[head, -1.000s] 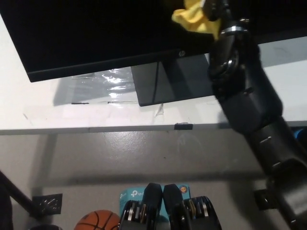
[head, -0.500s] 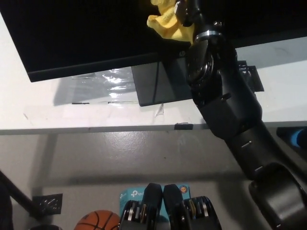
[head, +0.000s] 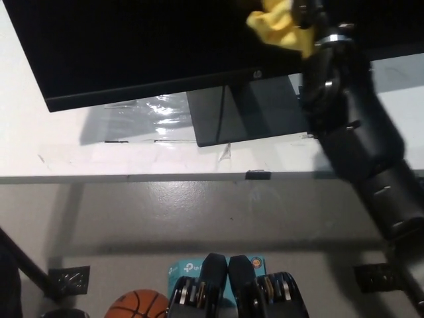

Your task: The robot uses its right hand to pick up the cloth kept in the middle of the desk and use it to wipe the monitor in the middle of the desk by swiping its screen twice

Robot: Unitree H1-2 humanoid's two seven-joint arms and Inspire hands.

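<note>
Monitor (head: 132, 46) stands on the table (head: 132, 156), filling 10 to 1 o'clock, its stand (head: 232, 116) at centre. Cloth (head: 281, 30) against the screen at 1 o'clock. On the floor (head: 199, 218) before the table: ball (head: 136, 305) at 7 o'clock.

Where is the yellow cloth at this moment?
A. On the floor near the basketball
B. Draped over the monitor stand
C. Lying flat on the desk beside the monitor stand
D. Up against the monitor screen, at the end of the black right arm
D: the yellow cloth is up on the dark monitor screen at the tip of the black right arm; the right robot hand itself is barely in view at the top edge.
</note>
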